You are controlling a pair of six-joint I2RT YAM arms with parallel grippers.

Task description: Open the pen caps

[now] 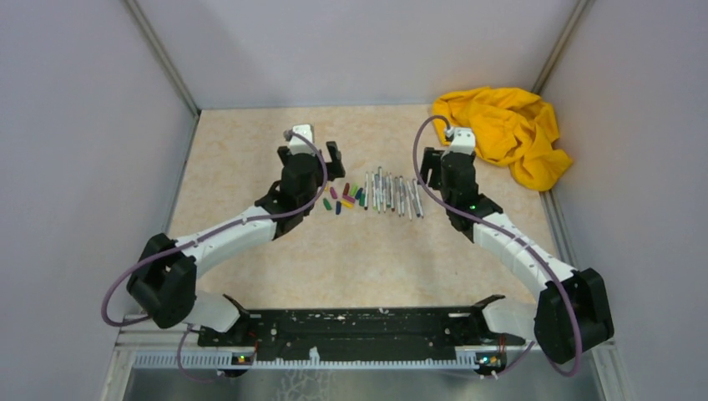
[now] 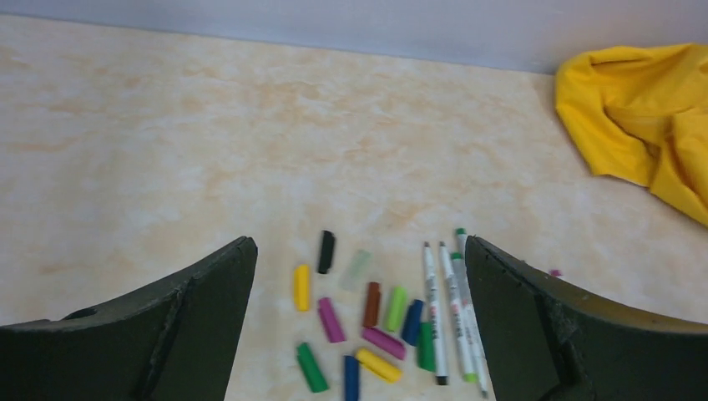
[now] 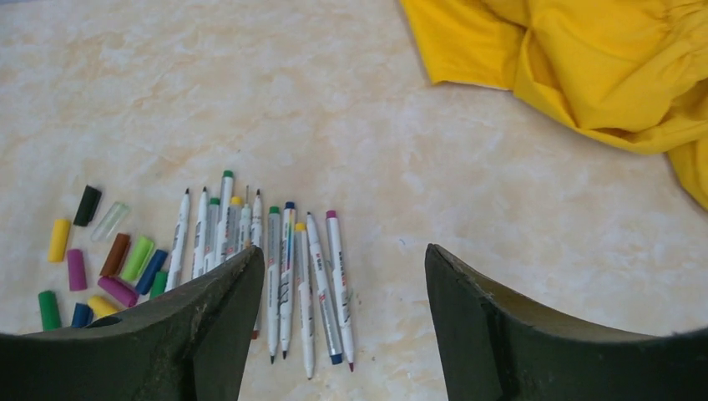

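Note:
Several loose pen caps (image 1: 344,199) in green, purple, yellow, blue, brown and black lie in a small heap on the beige table. They also show in the left wrist view (image 2: 371,305) and at the left of the right wrist view (image 3: 100,267). Right of them lies a row of thin white pens (image 1: 392,194) with bare coloured tips (image 3: 288,259). My left gripper (image 1: 321,163) is open and empty just left of the caps (image 2: 359,242). My right gripper (image 1: 442,167) is open and empty just right of the pens (image 3: 344,251).
A crumpled yellow cloth (image 1: 505,129) lies at the back right corner, beyond the right gripper (image 3: 584,58). Grey walls close the table in at the left, back and right. A black rail (image 1: 351,326) runs along the near edge between the arm bases.

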